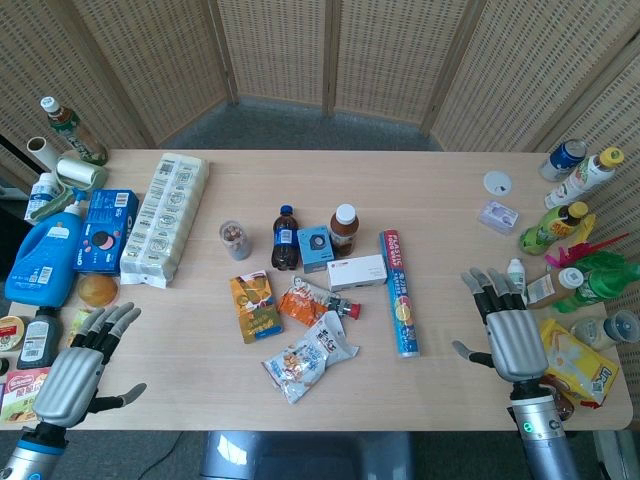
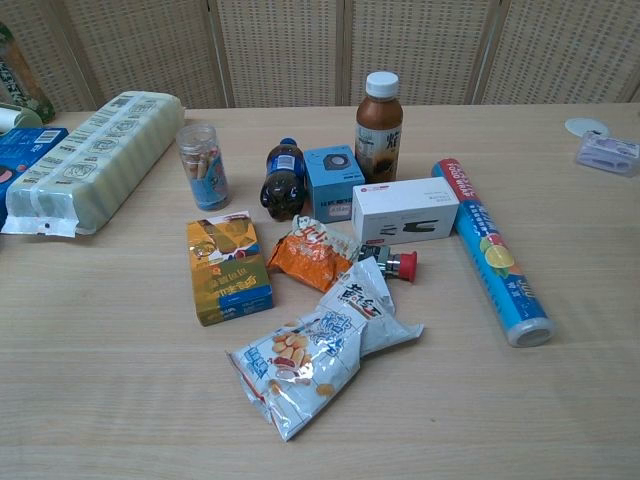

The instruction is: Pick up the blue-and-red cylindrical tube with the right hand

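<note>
The blue-and-red cylindrical tube [image 1: 399, 292] [image 2: 491, 248] lies flat on the table, right of the middle, its red end pointing away from me. My right hand [image 1: 508, 331] hovers open over the table to the tube's right, about a hand's width away, palm down with fingers spread. At the table's near left corner my left hand [image 1: 78, 368] is open too, far from the tube. Neither hand appears in the chest view.
Left of the tube sit a white box [image 1: 357, 272], a brown drink bottle [image 1: 343, 229], a small blue box [image 1: 315, 247], a cola bottle [image 1: 285, 238] and snack packets [image 1: 308, 357]. Bottles and a yellow bag [image 1: 580, 368] crowd the right edge. A detergent jug [image 1: 45, 250] lies at the left.
</note>
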Tool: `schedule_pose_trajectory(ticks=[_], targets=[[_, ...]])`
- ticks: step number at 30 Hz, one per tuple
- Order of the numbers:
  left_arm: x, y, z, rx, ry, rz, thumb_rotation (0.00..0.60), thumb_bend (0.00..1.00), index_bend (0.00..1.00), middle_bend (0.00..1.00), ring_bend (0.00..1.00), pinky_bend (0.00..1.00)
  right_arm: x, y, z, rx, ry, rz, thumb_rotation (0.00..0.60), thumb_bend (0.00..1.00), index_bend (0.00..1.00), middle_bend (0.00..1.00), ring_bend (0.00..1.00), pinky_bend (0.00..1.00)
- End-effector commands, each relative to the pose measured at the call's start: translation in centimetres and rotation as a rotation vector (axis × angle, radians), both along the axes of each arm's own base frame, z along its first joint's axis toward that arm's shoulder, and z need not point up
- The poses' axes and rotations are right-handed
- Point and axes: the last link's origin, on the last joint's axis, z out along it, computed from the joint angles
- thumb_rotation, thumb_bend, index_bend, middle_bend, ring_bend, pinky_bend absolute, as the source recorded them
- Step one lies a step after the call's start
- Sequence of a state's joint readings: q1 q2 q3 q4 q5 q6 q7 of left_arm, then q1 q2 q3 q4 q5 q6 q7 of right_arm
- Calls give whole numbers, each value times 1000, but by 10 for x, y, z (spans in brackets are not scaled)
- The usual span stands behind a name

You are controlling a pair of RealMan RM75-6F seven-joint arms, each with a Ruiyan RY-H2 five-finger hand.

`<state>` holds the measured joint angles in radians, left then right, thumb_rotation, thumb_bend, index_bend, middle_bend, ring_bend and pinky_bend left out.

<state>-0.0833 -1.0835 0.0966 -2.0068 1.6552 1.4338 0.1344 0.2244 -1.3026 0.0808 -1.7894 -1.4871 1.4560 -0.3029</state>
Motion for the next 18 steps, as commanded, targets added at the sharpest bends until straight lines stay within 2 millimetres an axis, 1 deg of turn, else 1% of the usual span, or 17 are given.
schedule_pose_trajectory(ticks=[1, 12, 15, 18], targets=[[0, 1, -1, -3, -2, 0, 600, 222, 52, 19, 0, 0, 0, 0, -1, 4, -1, -3, 599, 107, 36, 81, 0, 0], [-3, -2, 4, 5, 3, -1, 600, 222, 52, 19, 0, 0, 2, 4, -1, 3, -9, 1, 599, 107, 17, 79, 0, 0], [-3, -2, 3, 2, 3, -3, 600, 220, 52, 19, 0, 0, 3, 1, -6, 9, -19, -3, 598, 108, 2, 75, 0, 0], [-3, 1, 3, -1, 6, -7, 600, 220, 52, 19, 0, 0, 4, -7, -19, 14, -16, -16, 590, 104, 0, 20, 0, 0]])
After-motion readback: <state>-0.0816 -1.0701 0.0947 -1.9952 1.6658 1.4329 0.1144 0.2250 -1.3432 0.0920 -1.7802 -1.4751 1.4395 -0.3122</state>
